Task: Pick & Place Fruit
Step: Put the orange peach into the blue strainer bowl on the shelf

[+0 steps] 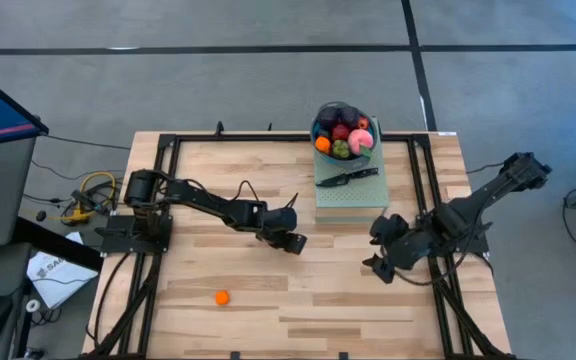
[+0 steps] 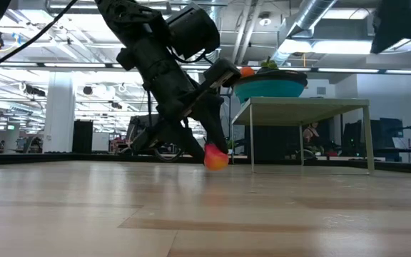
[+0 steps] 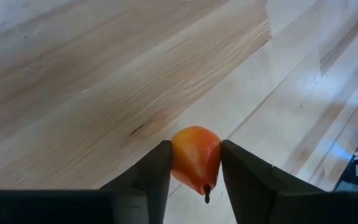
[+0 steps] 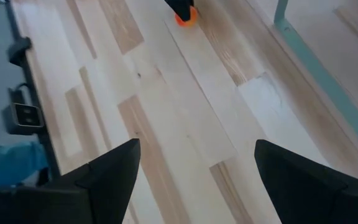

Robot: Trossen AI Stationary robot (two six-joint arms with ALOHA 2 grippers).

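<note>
Left wrist view shows the grip: left hand (image 3: 194, 171) clamps an orange-red pear-shaped fruit (image 3: 195, 158), stem end toward the camera. Low view puts that fruit just off the counter (image 2: 191, 214). High view adds a small orange fruit (image 1: 222, 297) lying apart near the front edge, and the blue bowl (image 1: 320, 128) heaped with fruit. Right hand (image 4: 194, 168) spread wide. Pale wood-plank counter; open hall behind.

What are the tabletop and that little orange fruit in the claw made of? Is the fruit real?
The tabletop looks like pale wood planks with a somewhat glossy finish: grain lines and board seams show. The orange fruit clamped in the left gripper looks smooth and evenly glossy, likely plastic or rubber, though a real fruit cannot be ruled out.
</note>
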